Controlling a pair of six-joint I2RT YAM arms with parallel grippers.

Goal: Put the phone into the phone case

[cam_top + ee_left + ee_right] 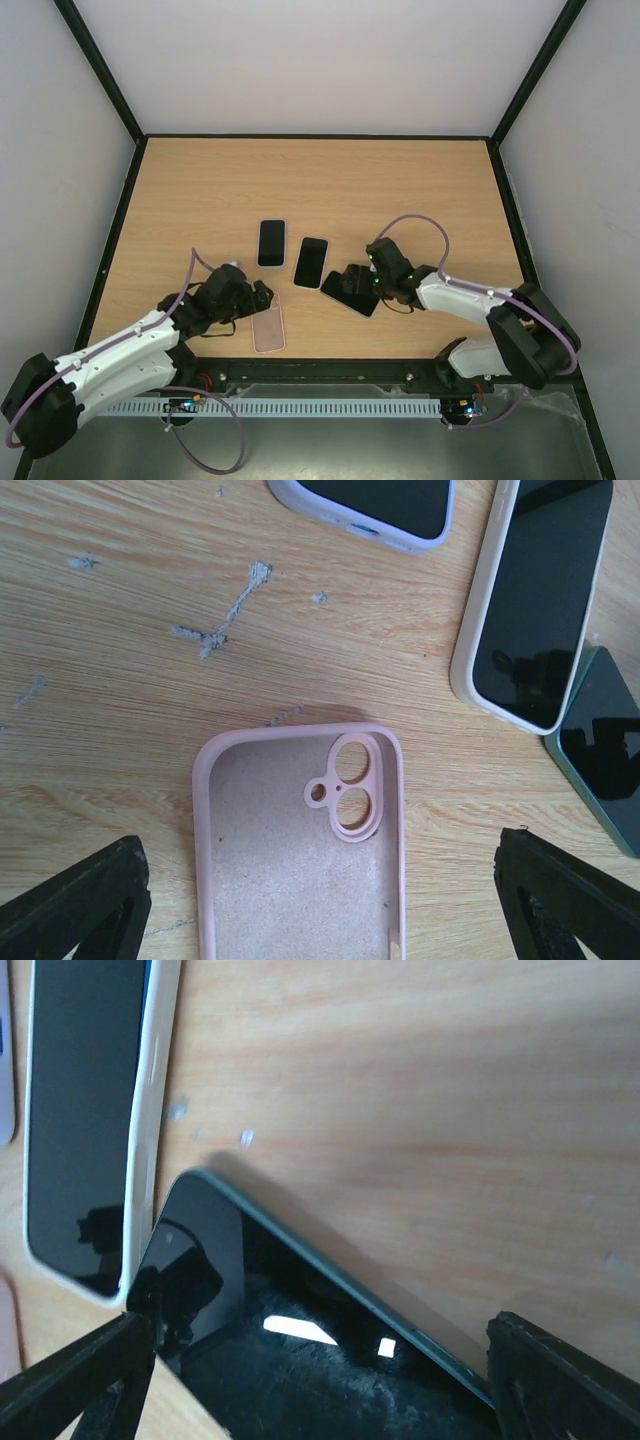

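An empty pink phone case (268,328) lies inside-up near the front edge, its camera cut-out (352,785) towards the far side. My left gripper (262,298) hovers over it, open; its two black fingers (80,905) stand wide on either side of the case (270,880) and touch nothing. A bare dark phone (347,291) lies screen-up to the right. My right gripper (366,282) is open low over this phone (300,1360), one fingertip (90,1380) at each side of it.
Two more phones lie screen-up behind: one in a white case (311,262) (535,600) (85,1120) and one in a lavender case (271,243) (380,505). Black frame rails edge the wooden table (320,180).
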